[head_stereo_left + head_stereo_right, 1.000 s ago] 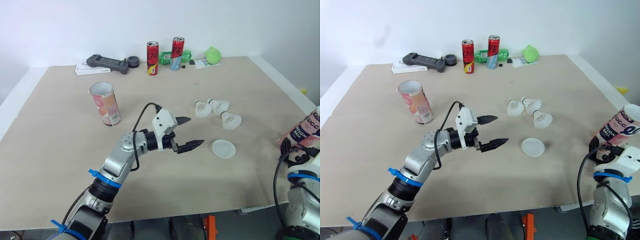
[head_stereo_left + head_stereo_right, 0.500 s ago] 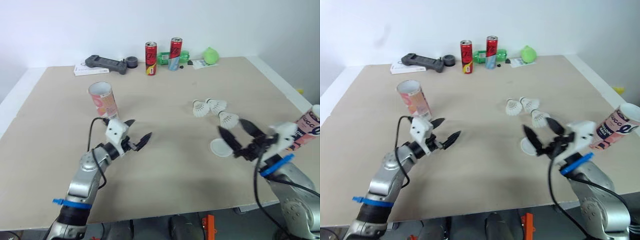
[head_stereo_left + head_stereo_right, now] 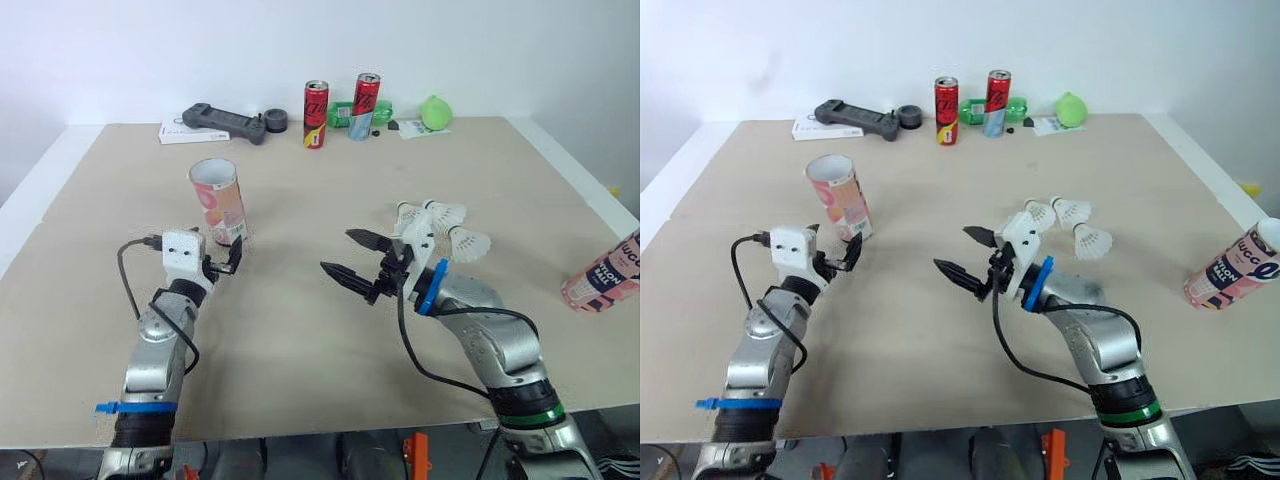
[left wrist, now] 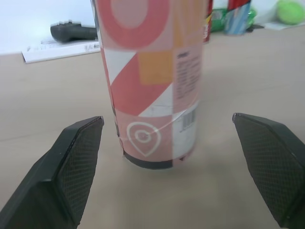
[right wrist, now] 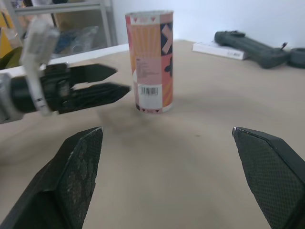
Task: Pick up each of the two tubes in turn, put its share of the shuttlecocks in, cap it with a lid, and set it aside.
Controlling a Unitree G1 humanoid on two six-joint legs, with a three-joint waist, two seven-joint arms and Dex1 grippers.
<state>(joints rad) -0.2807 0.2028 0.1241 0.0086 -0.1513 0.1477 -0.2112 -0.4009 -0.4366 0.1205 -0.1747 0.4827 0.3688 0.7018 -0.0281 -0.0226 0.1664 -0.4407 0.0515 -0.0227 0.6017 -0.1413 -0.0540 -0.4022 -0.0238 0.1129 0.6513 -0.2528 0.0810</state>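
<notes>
Bright, even light, soft shadows

Left end effector (image 5: 123,80) sits just beside the upright tube (image 5: 150,59)

The beige desk (image 3: 300,330) carries an upright pink tube (image 3: 218,200). Well to the right of it lie three shuttlecocks (image 3: 470,242), and farther right, near the edge, is a second tube (image 3: 605,275). Behind it sit a black controller (image 3: 225,118), two red cans (image 3: 316,100) and a green ball (image 3: 435,110).
</notes>
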